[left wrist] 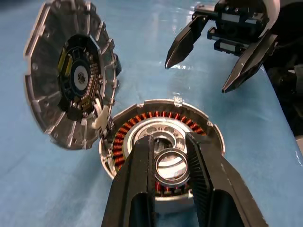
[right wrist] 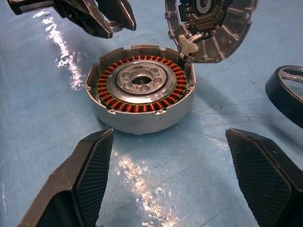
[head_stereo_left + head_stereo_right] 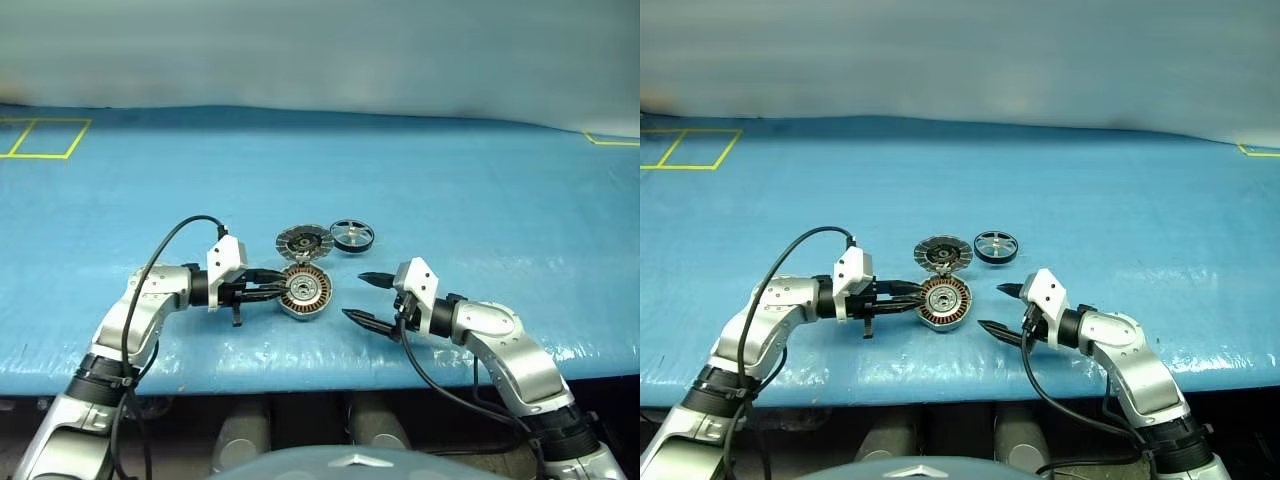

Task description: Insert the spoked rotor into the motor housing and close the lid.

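Where the blue desk (image 3: 480,200) nears its front edge, the left tool (image 3: 272,289) reaches in from the left, its fingers nearly closed on a small silver ring (image 1: 171,166), held just over the motor housing (image 3: 305,291). That housing lies open, copper windings showing. Its lid (image 3: 304,241) stands tilted up at the far rim, joined to it there. Just right of the lid lies the spoked rotor (image 3: 352,235), flat. Nearest, on the right, the right tool (image 3: 361,297) is spread wide, holding nothing, close beside the housing.
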`<state>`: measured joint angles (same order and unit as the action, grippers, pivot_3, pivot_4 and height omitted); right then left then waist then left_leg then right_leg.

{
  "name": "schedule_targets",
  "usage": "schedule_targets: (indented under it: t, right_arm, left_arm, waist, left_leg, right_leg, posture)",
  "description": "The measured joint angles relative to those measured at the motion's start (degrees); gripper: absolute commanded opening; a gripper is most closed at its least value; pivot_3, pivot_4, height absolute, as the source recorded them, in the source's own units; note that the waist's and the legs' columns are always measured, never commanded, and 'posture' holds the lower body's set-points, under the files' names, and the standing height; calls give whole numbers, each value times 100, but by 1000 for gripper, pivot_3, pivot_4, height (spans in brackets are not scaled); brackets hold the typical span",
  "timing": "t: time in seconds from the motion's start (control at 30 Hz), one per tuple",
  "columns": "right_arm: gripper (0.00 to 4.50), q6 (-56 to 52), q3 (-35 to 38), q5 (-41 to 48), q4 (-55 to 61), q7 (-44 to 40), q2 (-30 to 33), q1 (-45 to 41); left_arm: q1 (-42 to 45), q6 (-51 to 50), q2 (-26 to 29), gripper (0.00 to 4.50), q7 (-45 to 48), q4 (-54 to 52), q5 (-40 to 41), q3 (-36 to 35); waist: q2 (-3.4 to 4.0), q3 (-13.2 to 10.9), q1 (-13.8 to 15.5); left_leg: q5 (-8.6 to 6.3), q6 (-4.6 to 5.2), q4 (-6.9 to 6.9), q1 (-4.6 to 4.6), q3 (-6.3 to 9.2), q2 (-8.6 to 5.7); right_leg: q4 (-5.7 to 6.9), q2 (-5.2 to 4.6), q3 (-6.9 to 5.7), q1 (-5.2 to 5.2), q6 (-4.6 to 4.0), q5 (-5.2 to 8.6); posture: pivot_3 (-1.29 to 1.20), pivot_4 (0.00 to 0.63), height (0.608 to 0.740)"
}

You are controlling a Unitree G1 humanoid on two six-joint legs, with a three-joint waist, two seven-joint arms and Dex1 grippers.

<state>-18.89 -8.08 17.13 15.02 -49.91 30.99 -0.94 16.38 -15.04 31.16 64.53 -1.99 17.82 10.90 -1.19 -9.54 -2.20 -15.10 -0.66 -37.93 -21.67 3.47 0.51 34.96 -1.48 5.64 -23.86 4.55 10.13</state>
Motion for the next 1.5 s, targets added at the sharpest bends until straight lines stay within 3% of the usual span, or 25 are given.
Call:
schedule_targets:
  t: [0.4,1.1,1.5]
  right_arm:
    - [3990,-277,-48,4,472,279,-1,49]
    - [3990,-286,-4,3,549,357,82,184]
    - [3990,-1027,-109,24,1410,718,76,181]
  left_arm:
    - [442,538,-542,667,-75,1142,-550,397]
    - [492,461,-652,667,-57,1307,-604,399]
    - [486,282,-636,667,81,1263,-520,387]
  waist:
    - [0,0,-2]
    - [0,0,-1]
    - [0,1,2]
  left_leg:
    - [0,0,-1,-1,1,0]
    - [0,0,-2,0,2,0]
    - [0,0,-3,0,3,0]
  right_leg:
    - [1,2,1,0,0,0]
    - [2,2,2,1,1,-1]
    - [2,2,1,2,1,-1]
  posture:
    - [0,150,740]
    - [0,150,740]
    - [0,150,740]
